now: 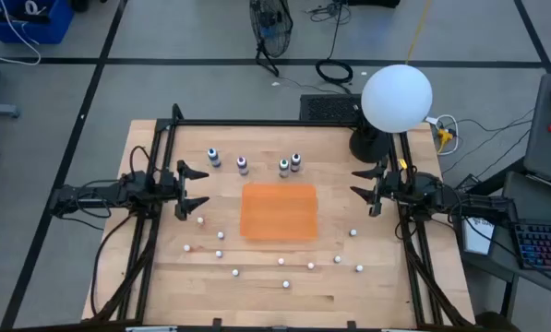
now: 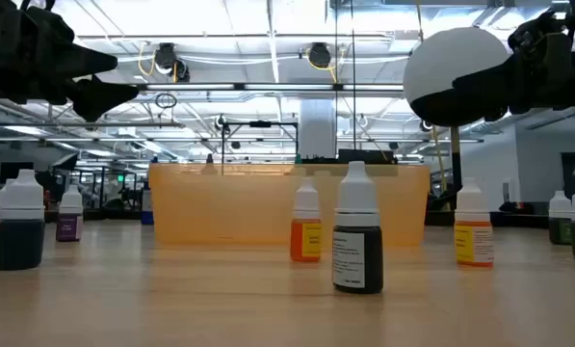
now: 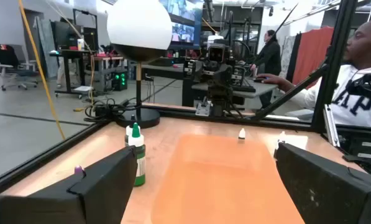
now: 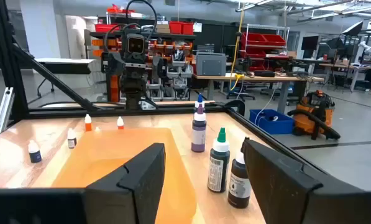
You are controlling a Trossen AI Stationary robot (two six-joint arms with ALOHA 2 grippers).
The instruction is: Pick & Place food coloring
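Observation:
Four food coloring bottles stand upright in a row on the table's far half: blue (image 1: pixel 212 158), purple (image 1: pixel 242 165), green (image 1: pixel 283 167) and black (image 1: pixel 296 162). The right wrist view shows purple (image 4: pixel 199 134), green (image 4: pixel 219 163) and black (image 4: pixel 238 182) close by, with the blue one's tip (image 4: pixel 199 98) behind. The left wrist view shows the green bottle (image 3: pixel 136 158). My left gripper (image 1: pixel 190 189) hovers open at the table's left side. My right gripper (image 1: pixel 367 187) hovers open at the right side. Both point inward, above the wood.
A shallow orange tray (image 1: pixel 278 211) lies flat at the table's middle between the grippers. Several tiny white-capped dropper bottles (image 1: pixel 235 273) (image 2: pixel 356 246) stand scattered over the near half. A lamp with a white globe (image 1: pixel 396 97) stands at the far right corner. A dark frame (image 1: pixel 257 123) rims the table.

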